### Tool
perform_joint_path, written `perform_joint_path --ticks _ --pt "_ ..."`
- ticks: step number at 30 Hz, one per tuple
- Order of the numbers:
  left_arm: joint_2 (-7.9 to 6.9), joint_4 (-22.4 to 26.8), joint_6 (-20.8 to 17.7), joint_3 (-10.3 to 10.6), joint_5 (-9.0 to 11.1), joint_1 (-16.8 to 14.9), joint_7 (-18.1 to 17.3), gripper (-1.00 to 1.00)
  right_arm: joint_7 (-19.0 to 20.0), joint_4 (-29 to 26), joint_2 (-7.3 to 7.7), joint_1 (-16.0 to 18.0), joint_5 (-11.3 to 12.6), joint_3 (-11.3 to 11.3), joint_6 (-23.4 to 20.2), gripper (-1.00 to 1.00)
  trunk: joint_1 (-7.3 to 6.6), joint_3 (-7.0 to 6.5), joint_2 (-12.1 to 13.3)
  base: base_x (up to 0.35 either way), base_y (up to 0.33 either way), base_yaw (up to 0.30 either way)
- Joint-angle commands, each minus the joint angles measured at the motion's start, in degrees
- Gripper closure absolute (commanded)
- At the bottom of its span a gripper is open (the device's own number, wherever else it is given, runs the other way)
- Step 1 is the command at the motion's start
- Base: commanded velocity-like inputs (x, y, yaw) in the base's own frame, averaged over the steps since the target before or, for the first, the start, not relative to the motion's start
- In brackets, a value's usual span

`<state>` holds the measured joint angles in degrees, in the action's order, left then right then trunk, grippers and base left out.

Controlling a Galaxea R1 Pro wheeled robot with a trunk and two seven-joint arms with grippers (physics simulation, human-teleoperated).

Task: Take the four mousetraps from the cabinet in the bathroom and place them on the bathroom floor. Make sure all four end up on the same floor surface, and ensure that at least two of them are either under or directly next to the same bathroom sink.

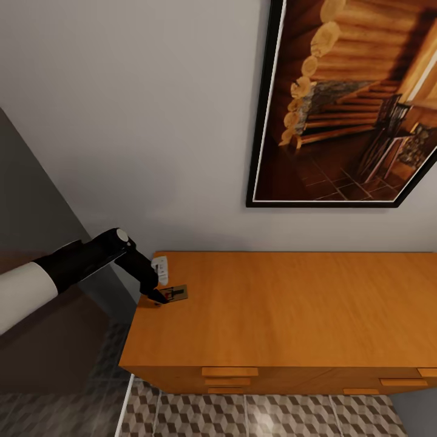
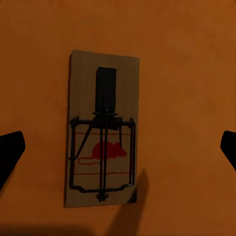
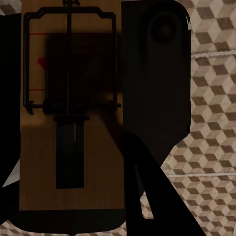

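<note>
A mousetrap [image 1: 178,294], a small wooden slab with a dark wire frame and a red mouse print, lies flat on top of the cabinet [image 1: 285,309] near its left end. My left gripper [image 1: 159,299] reaches down to the trap's left side. In the left wrist view the mousetrap [image 2: 102,132] lies between the spread fingertips [image 2: 10,152] of the open left gripper [image 2: 118,147], which do not touch it. My right gripper [image 3: 73,118] is shut on another mousetrap [image 3: 98,162], held above the cube-patterned bathroom floor [image 3: 211,123]. The sink is out of view.
A dark-framed picture of a log interior [image 1: 358,103] hangs on the pale wall above the cabinet. A small white object [image 1: 160,270] sits at the cabinet's back left corner. Drawer handles [image 1: 229,371] show along the front, with patterned floor tiles [image 1: 255,416] below. A grey panel [image 1: 36,200] stands at the left.
</note>
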<state>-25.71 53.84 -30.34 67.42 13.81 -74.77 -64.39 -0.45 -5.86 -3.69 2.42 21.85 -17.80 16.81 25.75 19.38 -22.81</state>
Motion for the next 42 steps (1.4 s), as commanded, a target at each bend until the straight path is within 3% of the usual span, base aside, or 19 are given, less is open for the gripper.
perform_joint_path --ticks 1,31,42 --pt "-0.03 0.04 -0.51 0.25 0.52 -0.12 0.12 -1.00 0.10 0.06 0.00 0.04 0.74 -0.48 0.24 1.00 0.03 0.10 -0.11 0.000 0.000 0.000" --pt "0.05 -2.41 -0.51 0.43 0.49 -0.12 0.14 -1.00 0.10 0.06 0.00 0.04 0.74 -0.48 0.24 1.00 0.03 0.10 -0.11 0.000 0.000 0.000" --pt "0.05 -3.28 -0.51 1.54 0.48 -0.12 0.28 -1.00 0.10 0.06 0.00 0.04 0.74 -0.48 0.24 1.00 0.03 0.10 -0.11 0.000 0.000 0.000"
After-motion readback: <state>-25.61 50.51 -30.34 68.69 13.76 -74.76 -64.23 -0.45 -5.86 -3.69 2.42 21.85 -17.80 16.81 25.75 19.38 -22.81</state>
